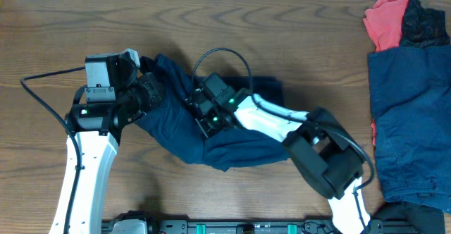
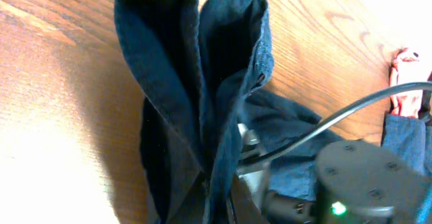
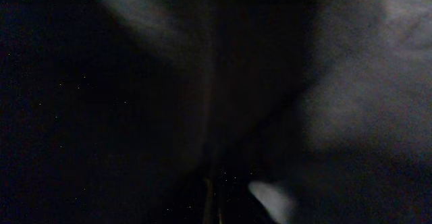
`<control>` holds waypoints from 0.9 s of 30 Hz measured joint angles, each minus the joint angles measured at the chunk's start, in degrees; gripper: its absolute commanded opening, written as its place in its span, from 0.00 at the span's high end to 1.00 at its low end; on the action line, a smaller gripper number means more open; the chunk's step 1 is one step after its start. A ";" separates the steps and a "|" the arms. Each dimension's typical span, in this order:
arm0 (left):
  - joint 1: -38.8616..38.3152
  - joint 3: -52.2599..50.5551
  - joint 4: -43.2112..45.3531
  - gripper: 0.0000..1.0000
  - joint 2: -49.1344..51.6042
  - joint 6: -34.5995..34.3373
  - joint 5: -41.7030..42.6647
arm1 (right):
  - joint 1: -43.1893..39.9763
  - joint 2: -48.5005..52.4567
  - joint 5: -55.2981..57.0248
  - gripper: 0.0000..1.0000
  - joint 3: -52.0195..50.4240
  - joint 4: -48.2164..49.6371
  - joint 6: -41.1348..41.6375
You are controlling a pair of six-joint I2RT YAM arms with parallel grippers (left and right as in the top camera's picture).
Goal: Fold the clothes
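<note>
A navy garment (image 1: pixel 239 146) is seen crumpled at the middle of the wooden table (image 1: pixel 211 22), its cloth matte and finely woven. In the left wrist view it is drawn up into two tall, soft folds (image 2: pixel 202 69) edged by a stitched hem. The left gripper (image 1: pixel 156 87) is set against the garment's left edge. Its fingers are closed. The right gripper (image 1: pixel 201 114) is buried in the garment's middle. Its wrist view is filled with dark, blurred fabric, and the gripper is closed too. A green light (image 1: pixel 229 101) is lit on the right arm. At the table's right edge, well apart, a coral piece (image 1: pixel 386 21), a black piece (image 1: pixel 425 19) and more navy cloth (image 1: pixel 409 114) are piled.
</note>
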 measured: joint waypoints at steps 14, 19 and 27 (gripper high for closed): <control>0.61 0.07 -0.11 0.94 0.00 1.88 0.94 | -23.98 -17.18 10.14 0.86 -0.83 -24.76 -7.28; 0.13 0.07 0.61 0.94 0.00 1.79 3.30 | -25.57 -15.08 12.09 0.86 -3.37 -25.07 -10.54; -2.67 0.07 2.69 0.94 0.00 -1.66 5.95 | -25.55 -14.88 13.53 0.87 -10.34 -18.49 -12.44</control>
